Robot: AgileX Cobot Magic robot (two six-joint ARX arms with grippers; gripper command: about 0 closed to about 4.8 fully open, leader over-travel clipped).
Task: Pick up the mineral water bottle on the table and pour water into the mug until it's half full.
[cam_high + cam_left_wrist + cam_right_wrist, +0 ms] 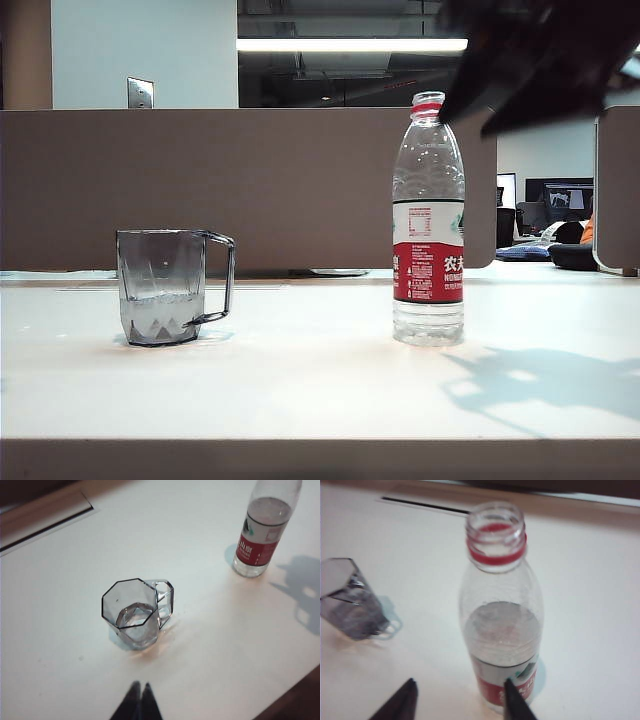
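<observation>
The mineral water bottle (428,230) stands upright and uncapped on the white table (320,390), right of centre, partly full of clear water. The smoky faceted mug (165,288) stands to its left with water in its lower part, handle toward the bottle. My right arm (530,70) is a dark blur above and to the right of the bottle's neck. In the right wrist view my right gripper (460,682) is open beside the bottle (500,615), holding nothing. My left gripper (140,685) is shut and empty, hovering short of the mug (136,612); the bottle (262,535) stands farther off.
A brown partition (300,190) runs behind the table. The arm's shadow (550,385) falls on the tabletop right of the bottle. The table's front edge (320,445) is close to the camera. A dark slot (50,527) runs along the table's far edge.
</observation>
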